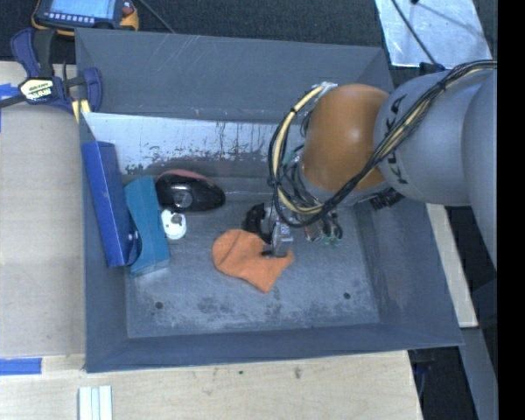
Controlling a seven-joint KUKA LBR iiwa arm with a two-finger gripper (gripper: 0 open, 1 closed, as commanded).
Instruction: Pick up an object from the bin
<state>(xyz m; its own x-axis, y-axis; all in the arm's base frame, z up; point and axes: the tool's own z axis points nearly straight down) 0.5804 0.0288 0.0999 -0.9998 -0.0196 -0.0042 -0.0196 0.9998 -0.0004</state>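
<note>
An orange cloth (248,261) lies crumpled on the bin floor near the middle. My gripper (276,245) is down at the cloth's right upper edge, its tip touching or pressing into the fabric. Left of it lies a black computer mouse (190,192) with a reddish top, near the back wall. A small white object (173,226) rests beside a teal box (147,224).
A blue flat book-like item (104,204) leans against the left wall next to the teal box. The arm with its orange cover and cables hangs over the right half of the bin. The floor in front of the cloth is bare.
</note>
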